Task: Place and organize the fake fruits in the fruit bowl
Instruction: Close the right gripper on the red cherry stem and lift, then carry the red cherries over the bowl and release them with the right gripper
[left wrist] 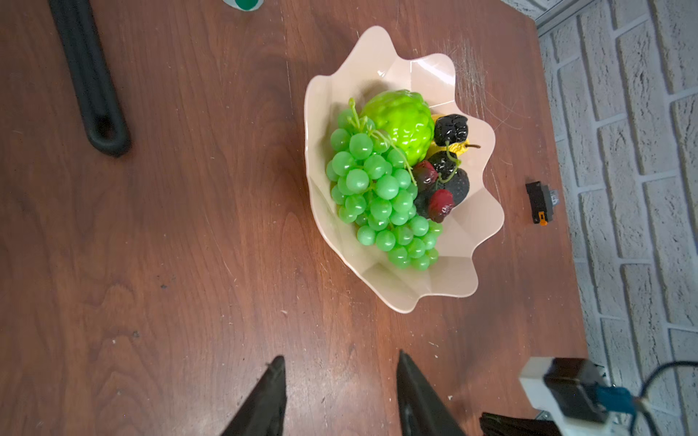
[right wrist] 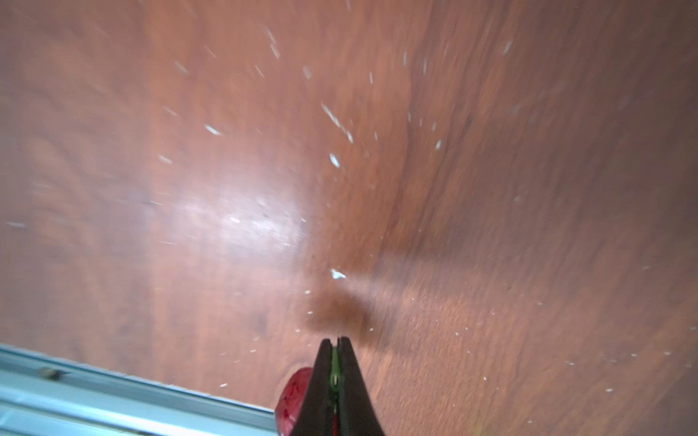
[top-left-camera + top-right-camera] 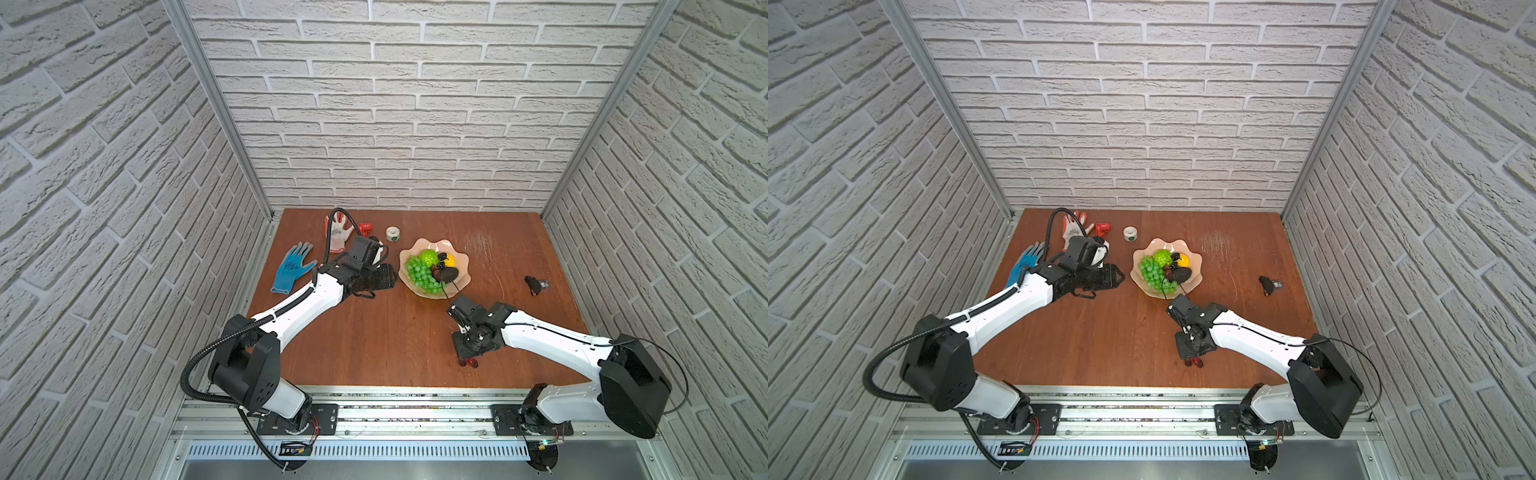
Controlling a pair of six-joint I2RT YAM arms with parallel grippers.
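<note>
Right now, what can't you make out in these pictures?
Lemon: left wrist view, mostly hidden behind the green ball and dark cherries.
Red cherries: right wrist view, cut off by the bottom edge and covered by the right gripper; in both top views, partly under it.
Black item: in both top views, too small to identify.
Table: right wrist view, blurred.

Both top views: set high at the near edge, side by side, facing down and inward; whole table [image 3: 374,340] and both arms shared. Left wrist view: just behind the left gripper [image 1: 340,356], looking ahead of its tips to the fruit bowl [image 1: 434,279], fairly near; bowl shared with both top views. Right wrist view: blurred, close over the board, behind the right gripper [image 2: 335,339], cherry pair [image 2: 292,396] beside its tips.
</note>
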